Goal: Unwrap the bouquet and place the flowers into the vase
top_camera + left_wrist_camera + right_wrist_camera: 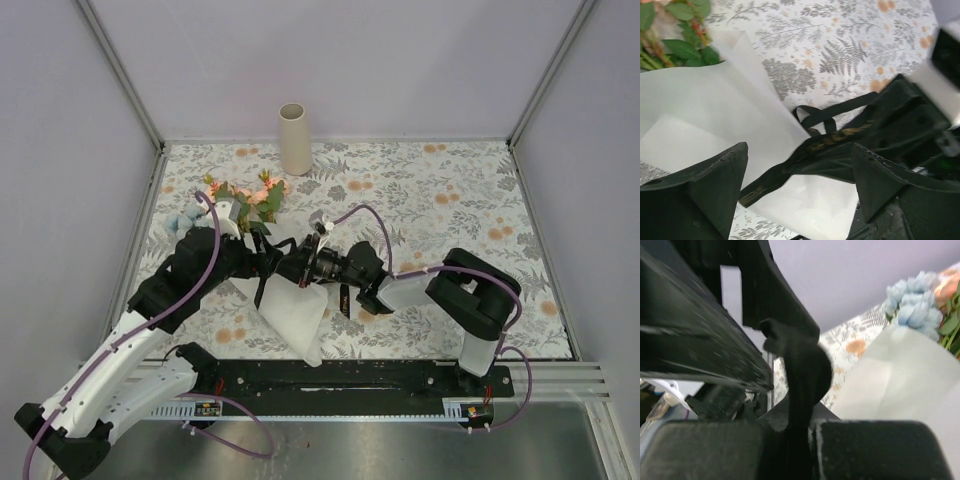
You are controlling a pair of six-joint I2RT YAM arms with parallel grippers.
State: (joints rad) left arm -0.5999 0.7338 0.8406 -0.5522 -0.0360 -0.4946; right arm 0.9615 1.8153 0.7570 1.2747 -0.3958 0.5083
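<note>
The bouquet lies at the left of the table, its peach-pink and pale-blue flowers pointing toward the back. Its white paper spreads toward the front. The beige vase stands upright at the back edge. My right gripper is shut on the black ribbon, beside the paper and the blue blossoms. My left gripper stands open over the paper. The ribbon runs across the gap between its fingers. Both grippers meet over the wrap: left gripper, right gripper.
The table carries a fern-and-flower patterned cloth. Metal frame posts and pale walls close in the left, back and right sides. A black rail with both arm bases runs along the front edge.
</note>
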